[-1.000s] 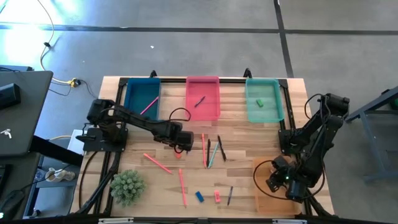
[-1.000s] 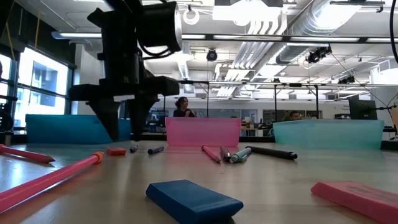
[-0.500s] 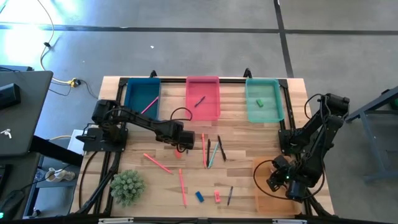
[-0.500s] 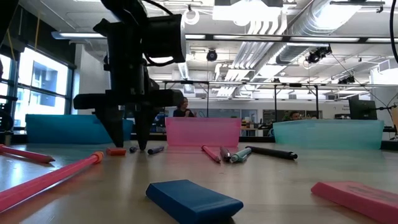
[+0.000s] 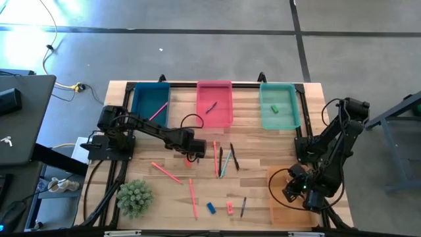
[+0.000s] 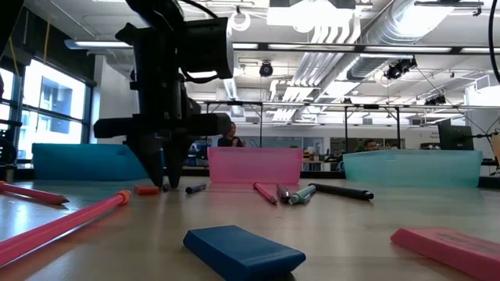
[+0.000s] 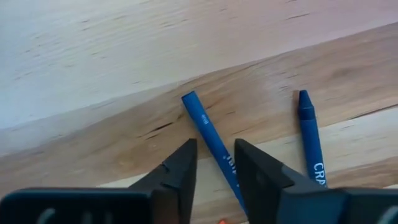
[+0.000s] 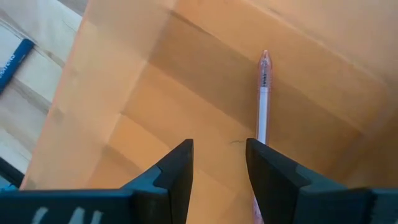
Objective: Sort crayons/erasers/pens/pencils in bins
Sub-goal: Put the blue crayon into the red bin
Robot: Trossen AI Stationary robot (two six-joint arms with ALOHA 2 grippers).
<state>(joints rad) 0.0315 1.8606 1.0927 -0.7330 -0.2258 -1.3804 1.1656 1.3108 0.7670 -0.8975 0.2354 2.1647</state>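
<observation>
Your left gripper (image 5: 192, 157) sits at centre frame in the high view, down on the table (image 5: 263, 141). Its fingers (image 7: 180, 168) stand narrowly apart around a blue crayon (image 7: 211, 144); whether they clamp it, you cannot tell. Your right gripper (image 5: 294, 192) hangs lower right over the orange bin (image 8: 124, 93), fingers apart, a pen (image 8: 262, 99) lying inside.

Four bins (image 5: 150, 103), four erasers (image 5: 211, 208), one potted plant (image 5: 135, 197)

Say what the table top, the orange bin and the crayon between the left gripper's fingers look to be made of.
Table top: pale wood planks, visible grain, matte. Orange bin: likely translucent plastic, smooth, softly glossy. Blue crayon at the left gripper: probably wax in a printed paper wrapper.
</observation>
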